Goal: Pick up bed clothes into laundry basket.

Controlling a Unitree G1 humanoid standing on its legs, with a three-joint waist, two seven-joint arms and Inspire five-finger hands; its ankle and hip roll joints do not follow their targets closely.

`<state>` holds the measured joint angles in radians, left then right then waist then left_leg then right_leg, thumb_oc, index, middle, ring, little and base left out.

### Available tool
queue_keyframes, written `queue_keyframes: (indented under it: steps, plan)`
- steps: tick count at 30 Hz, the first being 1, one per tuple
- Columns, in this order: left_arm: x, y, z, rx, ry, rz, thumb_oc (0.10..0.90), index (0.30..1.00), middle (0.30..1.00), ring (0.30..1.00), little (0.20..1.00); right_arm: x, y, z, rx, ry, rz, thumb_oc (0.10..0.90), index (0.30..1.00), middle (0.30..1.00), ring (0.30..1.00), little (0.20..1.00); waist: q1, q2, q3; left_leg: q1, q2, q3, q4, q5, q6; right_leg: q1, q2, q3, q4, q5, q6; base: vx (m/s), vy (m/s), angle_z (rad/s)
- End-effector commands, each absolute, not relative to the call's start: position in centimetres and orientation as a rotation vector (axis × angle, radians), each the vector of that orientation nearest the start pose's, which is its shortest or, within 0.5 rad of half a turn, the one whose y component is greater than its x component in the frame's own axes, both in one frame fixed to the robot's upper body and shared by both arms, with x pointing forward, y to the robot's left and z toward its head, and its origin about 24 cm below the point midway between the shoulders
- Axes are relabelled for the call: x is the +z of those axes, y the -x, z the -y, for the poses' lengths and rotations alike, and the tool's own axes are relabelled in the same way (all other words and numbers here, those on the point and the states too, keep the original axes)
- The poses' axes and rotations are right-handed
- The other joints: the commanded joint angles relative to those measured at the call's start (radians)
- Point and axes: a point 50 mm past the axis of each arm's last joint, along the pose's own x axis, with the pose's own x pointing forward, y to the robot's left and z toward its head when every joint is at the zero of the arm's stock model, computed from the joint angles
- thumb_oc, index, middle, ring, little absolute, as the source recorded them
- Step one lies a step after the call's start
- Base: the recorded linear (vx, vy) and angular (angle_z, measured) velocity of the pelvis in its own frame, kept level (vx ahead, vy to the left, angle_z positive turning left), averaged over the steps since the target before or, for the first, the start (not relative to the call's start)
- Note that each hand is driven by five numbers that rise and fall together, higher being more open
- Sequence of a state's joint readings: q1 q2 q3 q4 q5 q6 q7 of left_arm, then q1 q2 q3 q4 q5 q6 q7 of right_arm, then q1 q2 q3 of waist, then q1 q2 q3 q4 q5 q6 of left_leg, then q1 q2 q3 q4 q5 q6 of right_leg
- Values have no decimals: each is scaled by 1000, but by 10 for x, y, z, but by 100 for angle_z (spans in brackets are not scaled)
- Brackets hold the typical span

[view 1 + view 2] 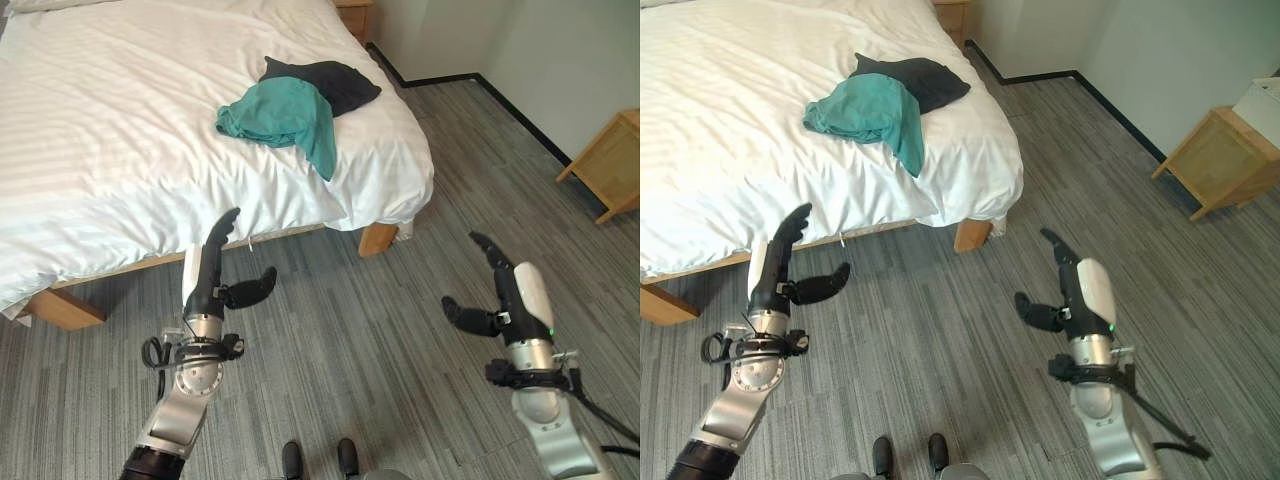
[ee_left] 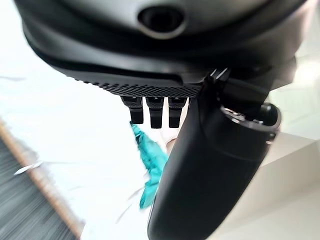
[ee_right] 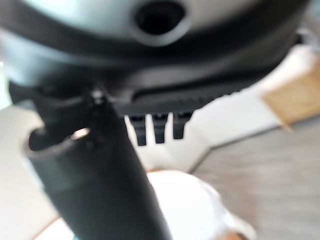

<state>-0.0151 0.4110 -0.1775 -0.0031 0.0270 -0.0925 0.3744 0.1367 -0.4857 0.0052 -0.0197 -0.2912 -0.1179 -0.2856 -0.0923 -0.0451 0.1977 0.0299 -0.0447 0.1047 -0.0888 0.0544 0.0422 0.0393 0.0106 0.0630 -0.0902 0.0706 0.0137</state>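
Approach stage: the left hand [image 1: 212, 268] and right hand [image 1: 503, 290] hover over the grey floor [image 1: 400, 310] near the bed [image 1: 120, 140], fingers straight and thumbs spread wide, holding nothing. A teal garment [image 1: 282, 115] lies against a dark garment [image 1: 325, 82] near the bed's near right corner, well apart from both hands. Next likely calls for reaching for the garments on the bed. No basket is visible; a wooden cabinet [image 1: 607, 165] stands far right.

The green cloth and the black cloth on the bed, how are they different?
The teal-green cloth is bright, while the black cloth is very dark. The teal-green cloth lies partly on top of the black cloth, covering its nearer side. One end of the teal-green cloth trails toward the bed's edge; the black cloth sits farther in, toward the head end. Both are crumpled, lie on the white bed and touch each other; neither open hand, left or right, touches them.
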Motion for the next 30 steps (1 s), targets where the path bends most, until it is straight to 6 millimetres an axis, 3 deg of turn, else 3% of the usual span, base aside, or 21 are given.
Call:
queue_keyframes:
  steps: [1,3,8,11,12,13,15,17,19,21,24,27,28,29,30]
  plan:
    - [61,-254,-184,102,-356,182,800,900,900,900,900,73,-229,250,-262,749,192,800,900,900,900,900,6,8,-102,7,41,-66,2,-93,-65,-1,-16,68,76,-151,88,11,1,-6]
    - [45,-250,-183,61,-377,102,800,900,900,900,900,68,-233,246,-227,803,172,800,900,900,900,900,3,10,-87,6,45,-52,2,-95,-59,-17,-12,85,86,-149,91,15,12,-20]
    - [44,-248,-187,52,-398,95,800,900,900,900,900,71,-236,246,-217,826,179,800,900,900,900,900,4,10,-72,2,47,-33,2,-98,-57,-30,-9,98,102,-156,93,32,20,-22]
    - [47,-250,-189,67,-391,108,800,900,900,900,900,72,-237,246,-220,842,187,800,900,900,900,900,8,10,-53,-1,52,-26,2,-102,-50,-63,-7,88,172,-178,101,-22,-4,-3]
    - [50,-251,-191,78,-393,117,800,900,900,900,900,74,-239,244,-210,860,198,800,900,900,900,900,14,15,-28,4,58,-17,4,-110,-45,-109,-14,56,287,-174,133,-22,-7,-10]
    - [51,-252,-191,78,-392,118,800,900,900,900,900,74,-239,244,-210,860,199,800,900,900,900,900,14,14,-28,3,57,-17,4,-110,-44,-116,-14,57,299,-180,134,2,-3,-21]
    - [48,-252,-190,84,-403,108,800,900,900,900,900,75,-240,242,-199,870,204,800,900,900,900,900,-8,31,13,47,70,-25,5,-125,-41,-218,-2,68,494,-127,181,138,18,-26]
    - [49,-253,-190,83,-405,110,800,900,900,900,900,75,-240,243,-202,866,200,800,900,900,900,900,-18,39,21,66,77,-34,4,-136,-46,-248,1,72,522,-143,171,167,-5,1]
    - [49,-253,-189,83,-400,115,800,900,900,900,900,75,-239,245,-209,860,192,800,900,900,900,900,-42,38,32,105,73,-41,2,-171,-60,-284,-13,43,395,-164,139,358,-114,12]
    - [48,-252,-189,83,-397,110,800,900,900,900,900,73,-239,247,-206,863,179,800,900,900,900,900,-53,37,31,125,69,-48,2,-192,-64,-290,-13,25,305,-144,134,320,-112,-3]
    - [44,-250,-193,98,-395,92,800,900,900,900,900,65,-237,250,-195,882,137,800,900,900,900,900,-85,38,42,184,73,-77,2,-247,-81,-361,-9,-35,82,-53,150,362,-161,15]
    - [41,-250,-192,90,-404,86,800,900,900,900,900,58,-230,255,-192,899,94,800,900,900,900,900,-117,47,43,236,92,-107,2,-298,-104,-421,-4,-47,31,-14,165,429,-295,62]
    - [41,-250,-190,80,-399,90,800,900,900,900,900,55,-226,256,-188,900,78,800,900,900,900,900,-126,48,35,248,97,-120,2,-313,-111,-412,-9,-18,27,-10,160,291,-226,101]
    - [38,-248,-188,71,-401,78,800,900,900,900,900,50,-221,260,-186,901,50,800,900,900,900,900,-139,53,25,268,113,-132,2,-314,-120,-392,-8,9,33,15,154,510,-403,101]
    - [34,-246,-184,52,-388,68,800,900,900,900,900,47,-219,263,-177,907,31,800,900,900,900,900,-152,74,22,264,160,-123,83,-237,-143,-370,-1,30,59,28,137,456,-451,65]
